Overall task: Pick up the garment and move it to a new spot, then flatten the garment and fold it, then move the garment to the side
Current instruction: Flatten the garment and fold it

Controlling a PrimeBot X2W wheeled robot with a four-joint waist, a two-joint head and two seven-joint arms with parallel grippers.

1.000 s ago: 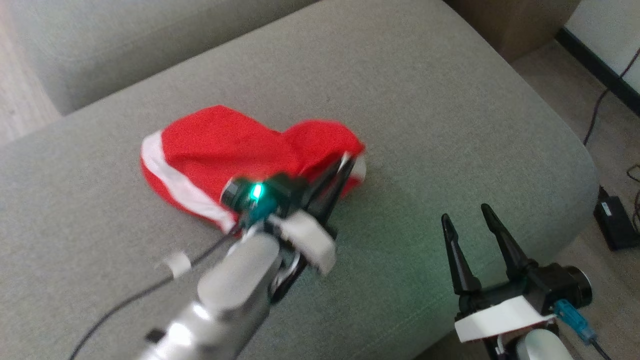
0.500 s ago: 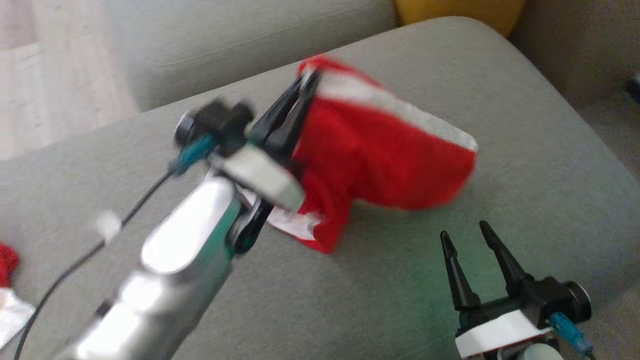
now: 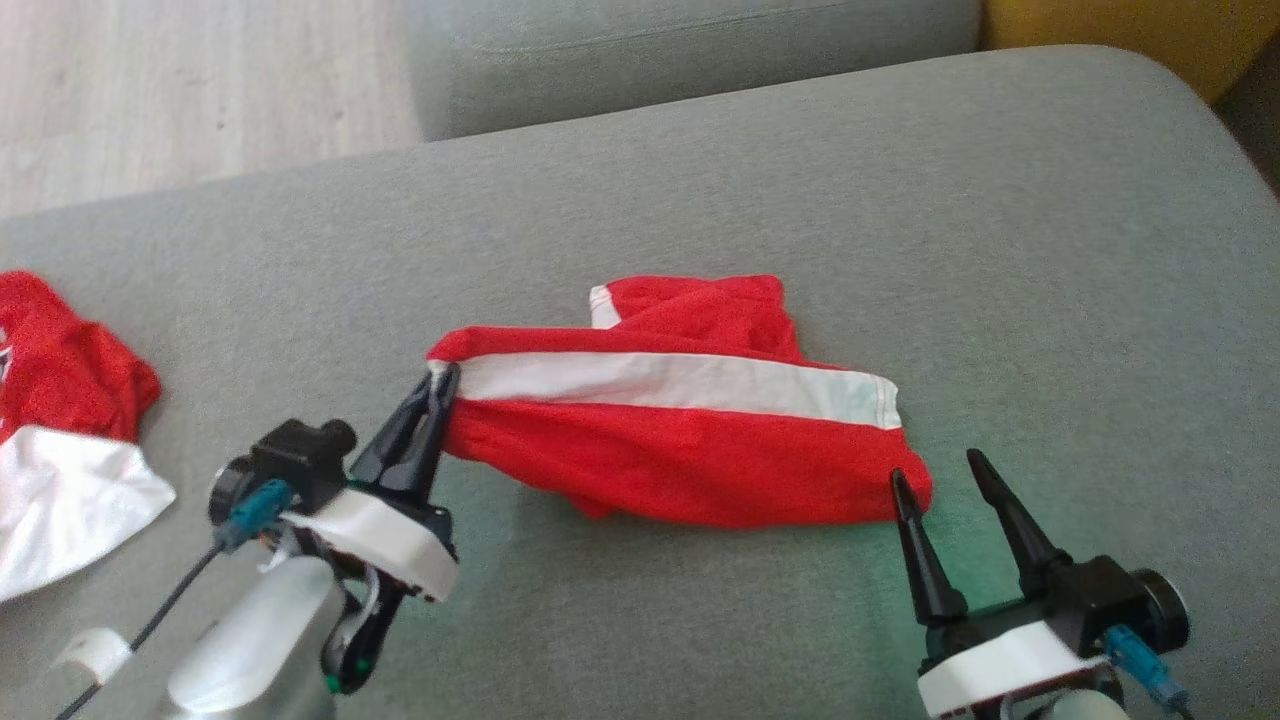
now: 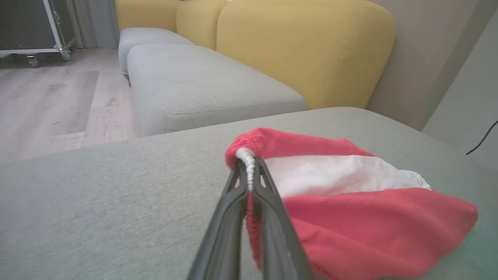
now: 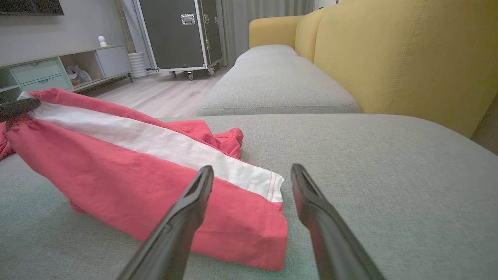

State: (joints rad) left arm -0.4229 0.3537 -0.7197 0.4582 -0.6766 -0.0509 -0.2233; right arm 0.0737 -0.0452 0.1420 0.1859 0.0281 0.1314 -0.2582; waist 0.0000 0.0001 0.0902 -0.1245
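Nearest you, the right end effector (image 3: pixel 933 467) is spread wide and empty, one tip just at the lower right corner of the garment (image 3: pixel 690 440). The left end effector (image 3: pixel 440 385) is clamped on the garment's left end, at the white stripe. The garment lies across the grey sofa cushion (image 3: pixel 700 180) between the two. A second red-and-white cloth (image 3: pixel 60 400) lies well apart at the left. The wood floor (image 3: pixel 200 90) is beyond.

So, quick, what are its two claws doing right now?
Left gripper: shut on the garment, at its edge.
Right gripper: open, holding nothing.
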